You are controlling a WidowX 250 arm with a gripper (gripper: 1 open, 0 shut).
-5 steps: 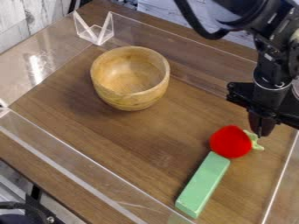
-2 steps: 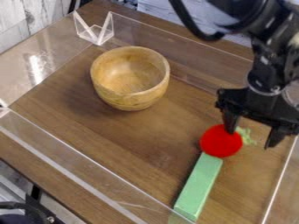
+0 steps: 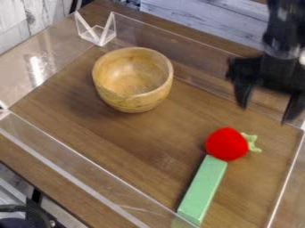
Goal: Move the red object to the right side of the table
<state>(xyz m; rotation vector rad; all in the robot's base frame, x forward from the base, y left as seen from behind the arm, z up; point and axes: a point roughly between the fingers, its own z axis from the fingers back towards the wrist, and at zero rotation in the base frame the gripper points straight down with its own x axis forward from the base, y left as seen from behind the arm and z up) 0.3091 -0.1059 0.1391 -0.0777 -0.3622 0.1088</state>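
The end effector (image 3: 269, 87) has lifted clear of the red object (image 3: 229, 143). A second ago its fingers were together and low, right beside the red object; a moment later they stood spread around it; now they hang apart, above and behind it, blurred by motion and gripping nothing. The red object rests on the desk (image 3: 71, 111) near the right-hand clear wall, with its small green stem pointing toward that wall. Its lower edge touches, or all but touches, the top end of the long green block (image 3: 204, 190), which runs down toward the front edge. The wooden bowl (image 3: 132, 78) stands well apart at centre-left, and a small clear stand (image 3: 95, 28) sits at the far left corner; neither has shifted. Judged from this arrangement, the release has been made and the red object lies on the right side of the desk, so the task appears essentially complete, with only the arm's retreat remaining.
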